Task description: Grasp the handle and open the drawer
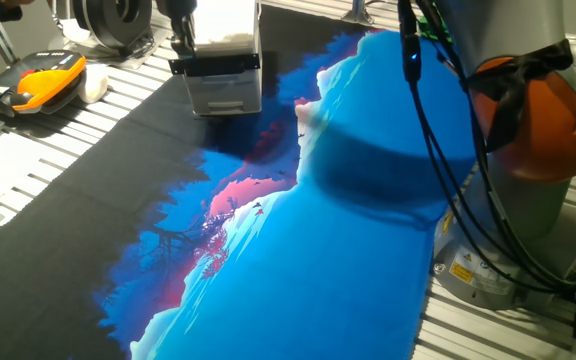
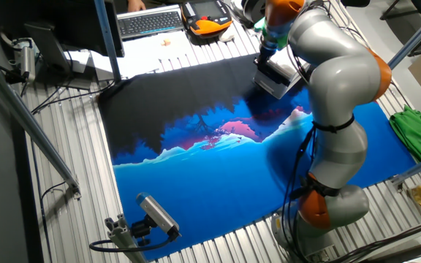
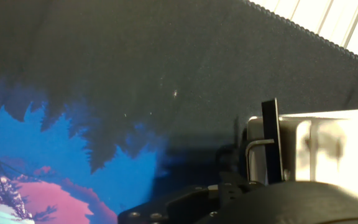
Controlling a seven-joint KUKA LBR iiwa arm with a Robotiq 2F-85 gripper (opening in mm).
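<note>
The small white cabinet (image 1: 230, 35) stands at the far edge of the mat. Its drawer (image 1: 225, 93) shows a grey front, and the black handle (image 1: 216, 64) runs across it. My gripper (image 1: 181, 42) hangs right at the handle's left end; its fingers are too dark and small to show whether they are open or shut. In the other fixed view the gripper (image 2: 264, 55) sits just above the cabinet (image 2: 278, 82). The hand view shows the handle (image 3: 270, 140) edge-on, held off the drawer front (image 3: 319, 149) by a metal bracket (image 3: 257, 149); no fingertips show there.
A blue, pink and black mat (image 1: 298, 230) covers the table. An orange-and-black control panel lies at the far left, with a keyboard (image 2: 150, 22) beside it. The arm's base (image 2: 327, 208) and its cables (image 1: 448, 150) stand at the mat's right side.
</note>
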